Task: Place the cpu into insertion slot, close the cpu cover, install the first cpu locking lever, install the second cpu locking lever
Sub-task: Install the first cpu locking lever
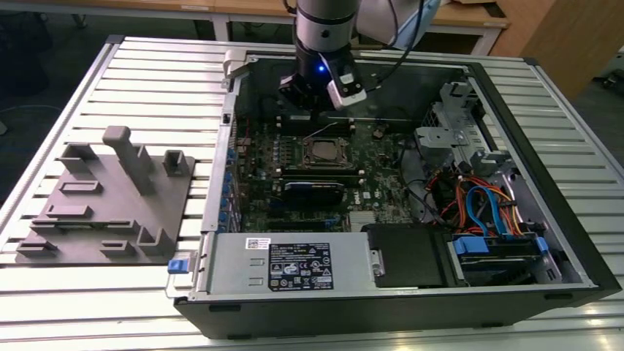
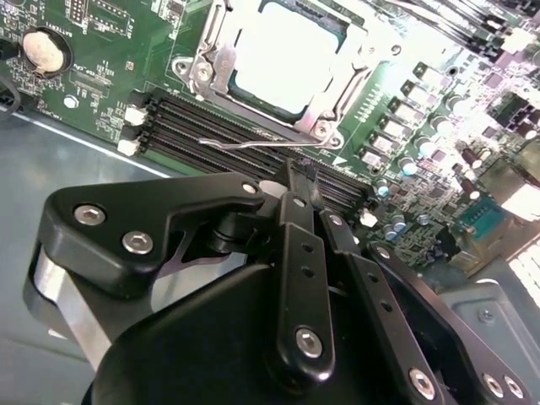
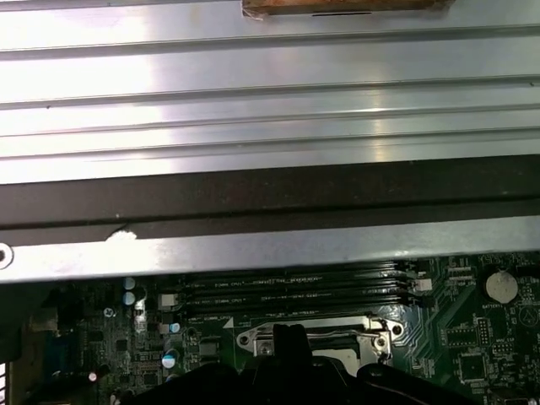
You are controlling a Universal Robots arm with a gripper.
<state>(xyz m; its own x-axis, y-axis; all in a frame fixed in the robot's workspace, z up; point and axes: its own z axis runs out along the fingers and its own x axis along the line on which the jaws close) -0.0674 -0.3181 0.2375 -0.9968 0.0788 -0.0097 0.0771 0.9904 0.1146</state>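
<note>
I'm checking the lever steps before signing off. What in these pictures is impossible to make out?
- Silver-grey square cpu: glare whitens its top in the second wrist view; seating unclear.
- Thin silvery wire locking lever: it lies just beyond the black pincer's tip there; contact unclear.
- Silvery hinged metal cpu cover: in the first wrist view the pincer hides its middle and the picture edge cuts it off.
- Exterior view: levers too small to judge.
</note>
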